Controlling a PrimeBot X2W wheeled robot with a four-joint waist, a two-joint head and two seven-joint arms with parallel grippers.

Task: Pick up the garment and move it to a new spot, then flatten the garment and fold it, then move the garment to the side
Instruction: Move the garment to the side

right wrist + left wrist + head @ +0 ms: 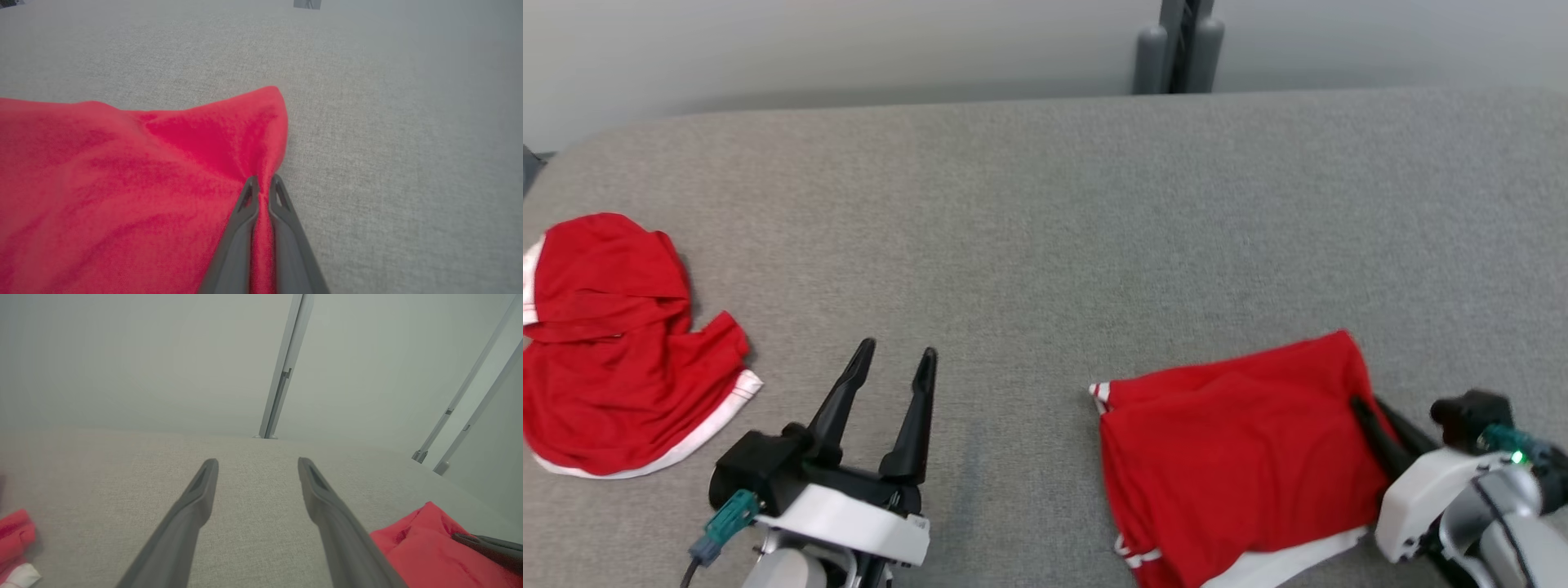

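Observation:
A red garment (1233, 457) with white trim lies loosely folded on the grey table at the lower right. My right gripper (1364, 404) is at its right edge. In the right wrist view this gripper (263, 181) is shut on a pinched ridge of the red garment (122, 183), and fabric shows between the two fingers. My left gripper (894, 355) hovers open over bare table left of the garment, holding nothing. In the left wrist view the left gripper (258, 463) stands wide, with the garment (425, 547) at the lower right and the right arm's fingers (486, 545) on it.
A second red garment (613, 351) with white trim lies crumpled at the table's left edge, also visible as red cloth (14, 535) in the left wrist view. The grey fabric table (1045, 229) stretches wide. A grey post (1176, 49) stands behind its far edge.

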